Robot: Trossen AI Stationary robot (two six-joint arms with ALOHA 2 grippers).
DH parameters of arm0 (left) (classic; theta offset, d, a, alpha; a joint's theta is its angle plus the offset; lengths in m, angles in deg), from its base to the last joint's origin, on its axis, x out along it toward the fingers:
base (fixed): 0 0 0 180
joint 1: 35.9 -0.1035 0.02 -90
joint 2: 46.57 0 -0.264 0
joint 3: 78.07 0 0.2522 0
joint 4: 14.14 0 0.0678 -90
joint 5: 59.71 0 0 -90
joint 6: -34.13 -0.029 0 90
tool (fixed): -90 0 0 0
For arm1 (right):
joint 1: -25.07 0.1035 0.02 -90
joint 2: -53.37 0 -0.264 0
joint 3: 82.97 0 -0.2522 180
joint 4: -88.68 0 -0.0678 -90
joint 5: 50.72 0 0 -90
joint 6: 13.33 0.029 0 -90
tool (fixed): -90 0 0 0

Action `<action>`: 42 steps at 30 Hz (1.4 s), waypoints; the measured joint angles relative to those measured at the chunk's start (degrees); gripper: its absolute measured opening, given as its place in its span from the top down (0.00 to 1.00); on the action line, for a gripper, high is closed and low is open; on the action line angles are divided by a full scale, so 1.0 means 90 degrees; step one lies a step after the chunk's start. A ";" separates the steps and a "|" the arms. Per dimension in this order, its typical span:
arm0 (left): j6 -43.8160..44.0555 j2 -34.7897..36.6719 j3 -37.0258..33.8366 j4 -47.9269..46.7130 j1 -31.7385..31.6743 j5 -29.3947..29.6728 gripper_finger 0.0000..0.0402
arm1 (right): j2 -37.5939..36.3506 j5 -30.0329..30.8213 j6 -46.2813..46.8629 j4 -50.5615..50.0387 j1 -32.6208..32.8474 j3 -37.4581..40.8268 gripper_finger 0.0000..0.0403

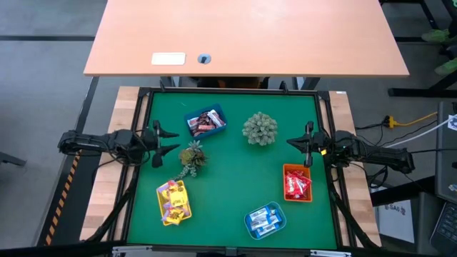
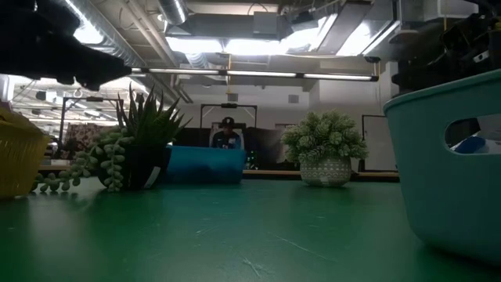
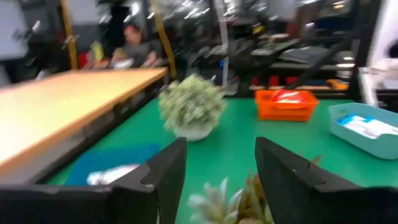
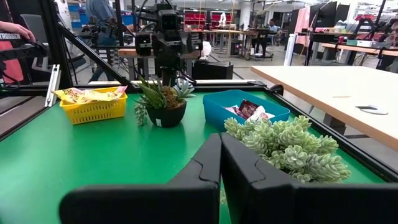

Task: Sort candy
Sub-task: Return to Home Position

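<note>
Looking down from above, we see a green mat (image 1: 235,178) where all the candy in sight lies in four small trays. On the far side, left of centre, brown candy (image 1: 207,121) fills the blue tray (image 1: 214,110). Near the left front corner, yellow candy (image 1: 171,200) sits in the yellow tray (image 1: 178,220). Along the right edge, red candy (image 1: 294,184) lies in the orange tray (image 1: 297,167). At the front, right of centre, blue-and-white candy (image 1: 264,220) rests in the teal tray (image 1: 249,227).

Between the trays stand two plants: a spiky plant (image 1: 191,158) toward the left and a pale bushy plant (image 1: 260,128) nearer the middle, well apart from each other.

At the mat's left edge we find the left gripper (image 1: 171,140), just beside the spiky plant, its fingers spread apart and holding nothing. At the right edge, the right gripper (image 1: 291,142) points inward just beyond the orange tray's far end, its fingers pressed together with nothing between them.

Across the room behind the table, a person (image 2: 228,135) sits far off.
</note>
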 joint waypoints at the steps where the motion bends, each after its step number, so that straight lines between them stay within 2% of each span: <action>1: -0.0176 0.0000 -0.0056 0.0174 -0.0032 -0.0179 0.55 | 0.0000 0.0000 0.0000 0.0001 0.0000 0.0000 0.98; 4: -0.0666 0.0002 -0.0258 0.0732 -0.0081 -0.0499 0.55 | 0.0000 0.0000 -0.0001 0.0001 0.0000 0.0000 0.98; 6: -0.0761 0.0002 -0.0267 0.0747 -0.0091 -0.0606 0.55 | 0.0000 0.0000 0.0000 0.0001 0.0000 0.0000 0.98; 42: -0.0741 0.0002 -0.0265 0.0757 -0.0093 -0.0598 0.55 | 0.0000 0.0000 -0.0001 0.0001 0.0000 0.0000 0.98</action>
